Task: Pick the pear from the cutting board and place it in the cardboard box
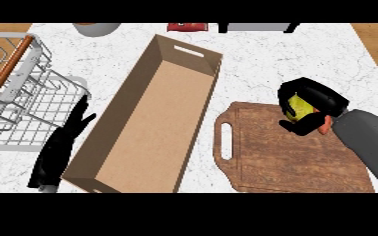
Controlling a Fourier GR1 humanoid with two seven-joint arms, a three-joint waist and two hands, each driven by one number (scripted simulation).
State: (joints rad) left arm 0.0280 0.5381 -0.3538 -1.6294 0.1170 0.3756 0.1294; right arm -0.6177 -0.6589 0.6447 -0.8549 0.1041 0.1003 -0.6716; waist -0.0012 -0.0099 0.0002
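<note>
Nearest is the cutting board (295,155), with the right hand (314,102) over its far right corner, fingers wrapped round the pear (298,105). The left hand (63,142) rests relaxed beside the cardboard box (159,115). A wire rack (33,95) sits left.

No legible text, label, brand, number or sign appears on any surface in the head view. The cardboard box (159,125) walls are plain, the cutting board (295,155) shows wood grain only, and the desk (295,60) carries marble veining without markings.
</note>
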